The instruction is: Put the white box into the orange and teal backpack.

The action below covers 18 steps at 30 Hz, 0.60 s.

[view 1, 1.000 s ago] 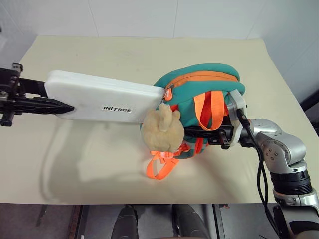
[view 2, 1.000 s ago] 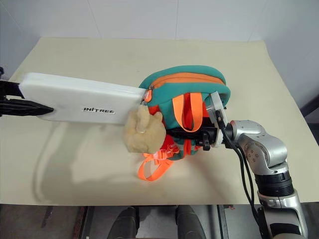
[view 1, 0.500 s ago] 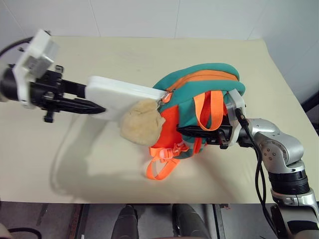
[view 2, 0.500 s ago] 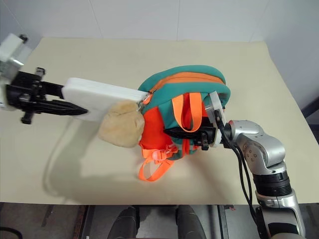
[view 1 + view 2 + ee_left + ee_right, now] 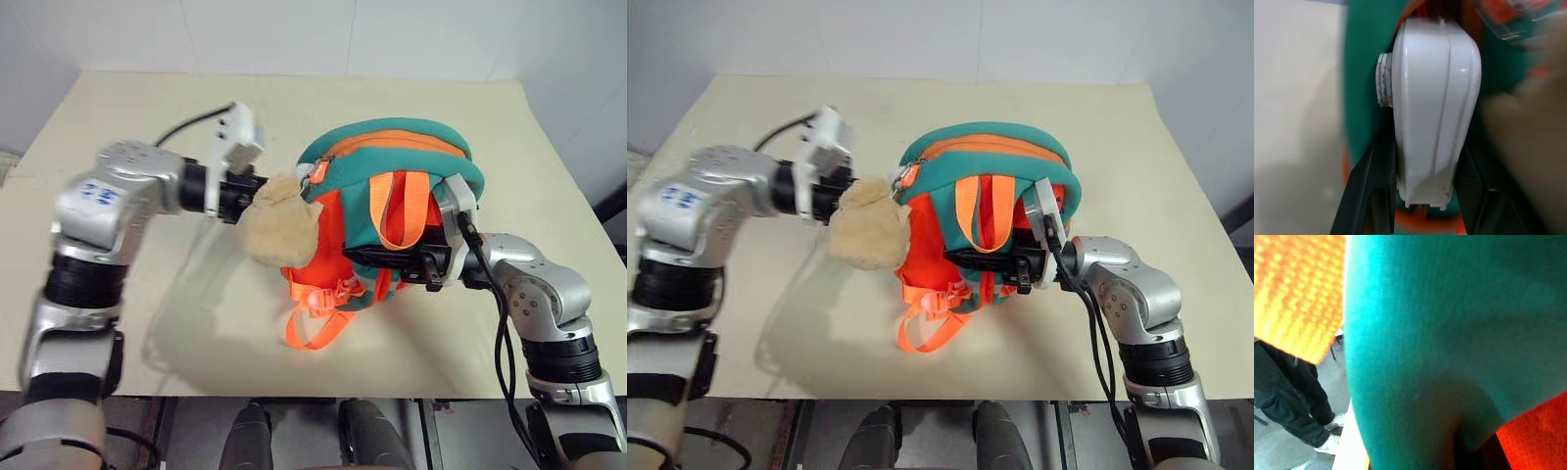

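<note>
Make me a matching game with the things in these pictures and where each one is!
Things:
1. white box
2. plush toy
3. orange and teal backpack
4. table

Places or states:
A. under everything, beige
B. between the left gripper's fingers, entering teal fabric
C. held up by the right gripper
D. hanging at the backpack's zipper end

Pairs: 1-B, 2-D, 3-C, 4-A
</note>
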Available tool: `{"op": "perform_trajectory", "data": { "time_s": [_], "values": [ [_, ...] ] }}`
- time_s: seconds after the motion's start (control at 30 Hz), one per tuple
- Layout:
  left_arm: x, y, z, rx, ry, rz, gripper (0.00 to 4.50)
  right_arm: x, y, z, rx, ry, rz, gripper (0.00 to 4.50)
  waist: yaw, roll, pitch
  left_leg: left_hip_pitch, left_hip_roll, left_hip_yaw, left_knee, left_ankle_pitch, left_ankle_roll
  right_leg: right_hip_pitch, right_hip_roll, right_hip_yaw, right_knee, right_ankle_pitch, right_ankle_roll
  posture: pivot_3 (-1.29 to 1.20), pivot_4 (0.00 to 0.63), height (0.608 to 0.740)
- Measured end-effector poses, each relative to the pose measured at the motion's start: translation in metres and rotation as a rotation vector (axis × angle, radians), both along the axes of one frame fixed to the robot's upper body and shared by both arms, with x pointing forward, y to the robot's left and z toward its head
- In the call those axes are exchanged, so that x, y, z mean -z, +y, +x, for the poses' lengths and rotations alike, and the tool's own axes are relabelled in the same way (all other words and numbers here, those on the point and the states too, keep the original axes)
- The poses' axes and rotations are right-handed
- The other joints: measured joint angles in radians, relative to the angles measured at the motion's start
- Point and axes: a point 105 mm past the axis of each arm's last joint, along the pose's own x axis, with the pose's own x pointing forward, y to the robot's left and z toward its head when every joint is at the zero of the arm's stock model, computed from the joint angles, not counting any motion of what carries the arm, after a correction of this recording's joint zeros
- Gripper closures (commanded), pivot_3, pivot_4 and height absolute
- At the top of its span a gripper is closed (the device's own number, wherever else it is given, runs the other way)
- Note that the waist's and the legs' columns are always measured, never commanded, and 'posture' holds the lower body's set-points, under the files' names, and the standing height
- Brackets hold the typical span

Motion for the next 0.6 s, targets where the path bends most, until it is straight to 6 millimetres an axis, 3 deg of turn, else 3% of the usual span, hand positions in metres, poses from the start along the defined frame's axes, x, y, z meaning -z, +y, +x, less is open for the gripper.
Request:
{"op": "perform_trajectory", "data": {
  "time_s": [0.27,0.6],
  "values": [
    [0.007,-0.017,0.007,0.014,0.013,-0.003,3.25,0.000,0.002,-0.001,0.016,-0.006,0.004,4.50,0.002,0.000,0.000,0.000,0.000,0.000,0.000,0.000,0.000,0.000,0.000,0.000,0.000,0.000,0.000,0.00,0.150,0.740],
    [0.005,-0.021,-0.001,0.022,0.091,0.045,0.23,-0.001,0.004,-0.002,0.017,-0.011,0.009,4.50,0.005,0.000,0.000,0.000,0.000,0.000,-0.001,0.000,0.000,0.000,0.000,0.000,-0.001,0.000,0.000,0.00,0.150,0.740]
  ]
}}
